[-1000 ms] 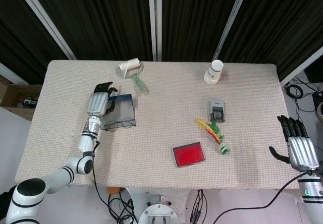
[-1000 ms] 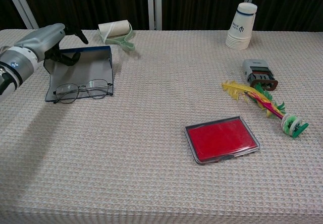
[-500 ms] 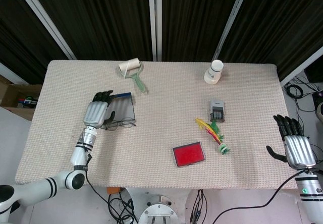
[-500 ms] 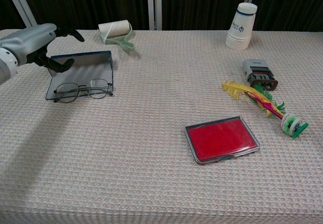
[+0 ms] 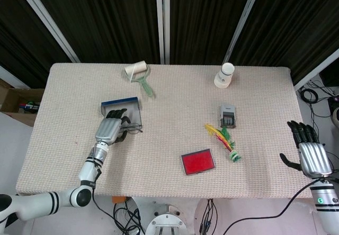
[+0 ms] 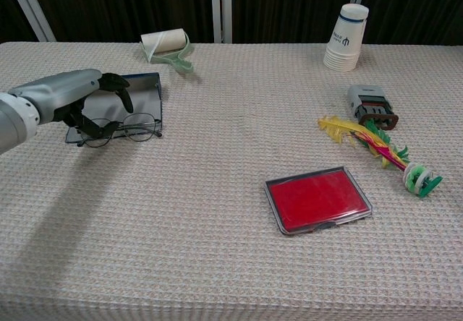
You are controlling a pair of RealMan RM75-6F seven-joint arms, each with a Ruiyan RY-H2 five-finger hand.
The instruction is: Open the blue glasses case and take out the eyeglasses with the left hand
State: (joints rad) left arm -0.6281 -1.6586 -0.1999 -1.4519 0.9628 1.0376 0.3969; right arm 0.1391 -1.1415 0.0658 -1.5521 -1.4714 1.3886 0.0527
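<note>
While the blue glasses case (image 6: pixel 119 104) lies open at about 9 o'clock on the table (image 6: pixel 231 249), I see its lid standing up along the far edge and its long axis running left to right across my chest view. My eyeglasses (image 6: pixel 119 128) sit on the near lip of the case, their long axis parallel to it, with the lenses facing toward me.

My left robot hand (image 6: pixel 76 97) hangs over the left part of the case, fingers curled down around the left lens; I cannot tell whether they actually grip the frame or only touch it. From the head view the same hand (image 5: pixel 110 129) covers most of the glasses.

Out at 12 o'clock from the case lies a lint roller (image 6: pixel 168 46). A paper cup stack (image 6: pixel 346 37) stands toward 1 o'clock of the table, and a red case (image 6: pixel 318 199) lies near the centre. My right robot hand (image 5: pixel 311 154) hovers off the table's 4 o'clock edge, fingers apart and holding nothing.
</note>
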